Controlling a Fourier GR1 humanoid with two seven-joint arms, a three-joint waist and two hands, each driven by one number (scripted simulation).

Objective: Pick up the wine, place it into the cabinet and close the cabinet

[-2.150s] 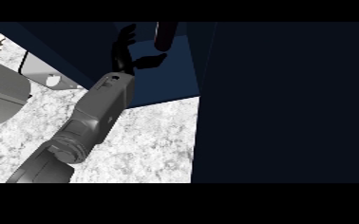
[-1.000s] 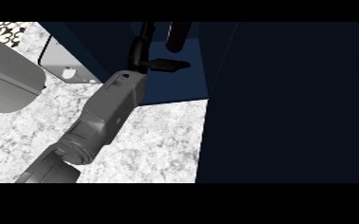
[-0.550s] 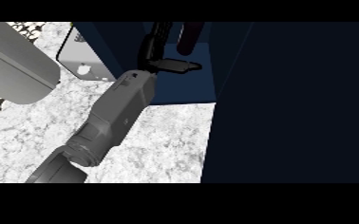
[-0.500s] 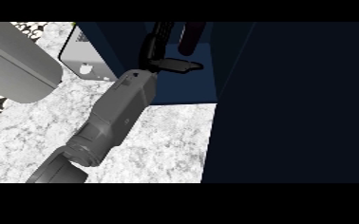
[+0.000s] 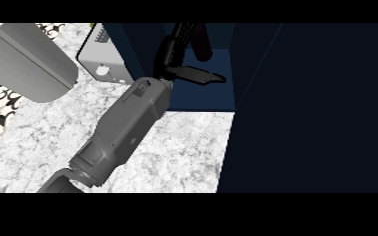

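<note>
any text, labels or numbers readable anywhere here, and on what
None can be read.
Wine bottle inside the cabinet: dark, no label shows.
Grey box on the counter: only small round marks, no letters.
Patterned strip at the top left edge: black squiggles, not legible as text.

My marble counter (image 5: 52, 145) at lower left is bright and evenly lit. The cabinet (image 5: 295, 105) fills the right in deep shadow; my hand (image 5: 177, 55) nearly vanishes into it.
</note>
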